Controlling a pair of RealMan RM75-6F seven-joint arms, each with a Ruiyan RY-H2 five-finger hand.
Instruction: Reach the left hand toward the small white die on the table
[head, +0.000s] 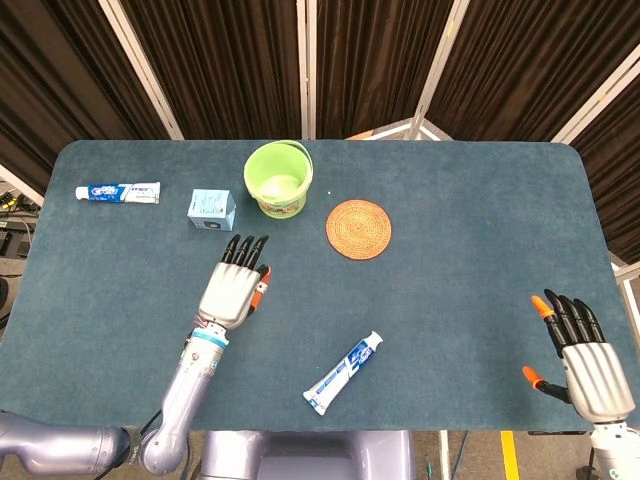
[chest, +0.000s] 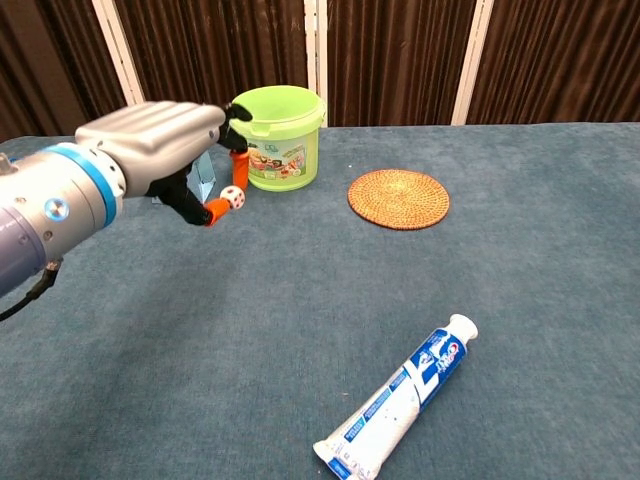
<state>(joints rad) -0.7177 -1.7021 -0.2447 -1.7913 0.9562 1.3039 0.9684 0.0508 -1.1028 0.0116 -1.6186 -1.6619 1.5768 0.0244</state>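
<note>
The small white die with red dots hangs above the table, pinched between the orange-tipped thumb and a finger of my left hand. In the chest view the hand is raised in front of the green bucket, hiding most of the blue box. From the head view the left hand shows palm down near the table's middle left, and the die is hidden beneath it. My right hand lies at the front right edge, fingers spread and holding nothing.
A woven round coaster lies right of the green bucket. A small blue box sits left of the bucket. One toothpaste tube lies near the front edge, another at the far left.
</note>
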